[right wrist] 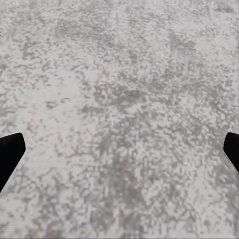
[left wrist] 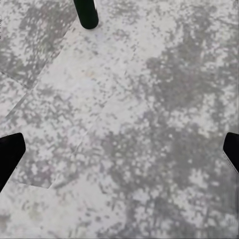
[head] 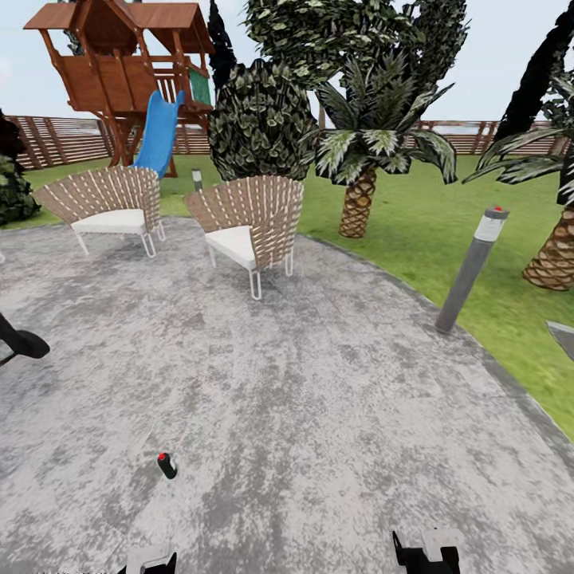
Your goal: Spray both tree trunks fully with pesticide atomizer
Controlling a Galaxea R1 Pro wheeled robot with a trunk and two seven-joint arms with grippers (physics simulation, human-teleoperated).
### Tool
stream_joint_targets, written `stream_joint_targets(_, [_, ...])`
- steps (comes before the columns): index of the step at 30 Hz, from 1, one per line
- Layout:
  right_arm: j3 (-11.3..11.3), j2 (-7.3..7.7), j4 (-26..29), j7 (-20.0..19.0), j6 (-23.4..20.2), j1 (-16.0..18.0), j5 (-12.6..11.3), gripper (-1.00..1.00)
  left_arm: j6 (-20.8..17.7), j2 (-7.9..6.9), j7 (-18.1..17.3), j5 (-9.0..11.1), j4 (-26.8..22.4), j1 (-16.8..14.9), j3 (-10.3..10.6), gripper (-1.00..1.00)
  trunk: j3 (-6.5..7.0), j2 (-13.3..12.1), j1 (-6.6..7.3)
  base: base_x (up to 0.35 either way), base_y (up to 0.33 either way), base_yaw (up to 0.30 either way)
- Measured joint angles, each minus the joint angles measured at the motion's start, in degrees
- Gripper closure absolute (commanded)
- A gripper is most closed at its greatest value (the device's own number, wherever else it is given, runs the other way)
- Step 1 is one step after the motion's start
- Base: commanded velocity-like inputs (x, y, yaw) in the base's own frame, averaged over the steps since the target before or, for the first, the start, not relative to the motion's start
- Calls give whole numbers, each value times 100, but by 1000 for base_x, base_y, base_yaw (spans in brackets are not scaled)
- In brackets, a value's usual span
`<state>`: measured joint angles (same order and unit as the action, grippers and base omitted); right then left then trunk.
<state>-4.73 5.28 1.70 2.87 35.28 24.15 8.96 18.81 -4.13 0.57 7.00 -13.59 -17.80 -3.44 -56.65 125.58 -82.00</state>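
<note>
I am on a grey mottled patio with the green lawn beyond its curved edge. The atomizer is in view, and the pale tree trunks are hidden behind foliage. A leafy green-and-white crown rises at the back. My left gripper and right gripper hang low over the paving. Both are open, their dark fingertips far apart with nothing between them.
A small dark stub with a red tip stands on the paving near my left gripper. Two woven chairs, a grey bollard, scaly palms, a wooden playhouse with a blue slide and the slat fence stand ahead.
</note>
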Motion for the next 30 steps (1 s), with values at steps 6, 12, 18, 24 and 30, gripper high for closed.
stream_joint_targets(6, [0,-1,0,0,0,0,0,-100,0,0,0,7,0,0,0,-100,0,0,0,167,-238,276])
stream_joint_targets(12, [0,-1,0,0,0,0,0,-100,0,0,0,7,0,0,0,-100,0,0,0,167,-238,277])
stream_joint_targets(18, [0,-1,0,0,0,0,0,-100,0,0,0,7,0,0,-1,-100,0,0,1,206,-232,278])
stream_joint_targets(24, [0,-1,0,0,-1,0,0,-100,0,0,2,6,0,0,-1,-100,0,0,1,255,-194,278])
stream_joint_targets(30, [-1,-1,0,-1,-2,0,-1,-100,0,-1,1,2,-1,0,-2,-100,0,0,-1,80,-34,278])
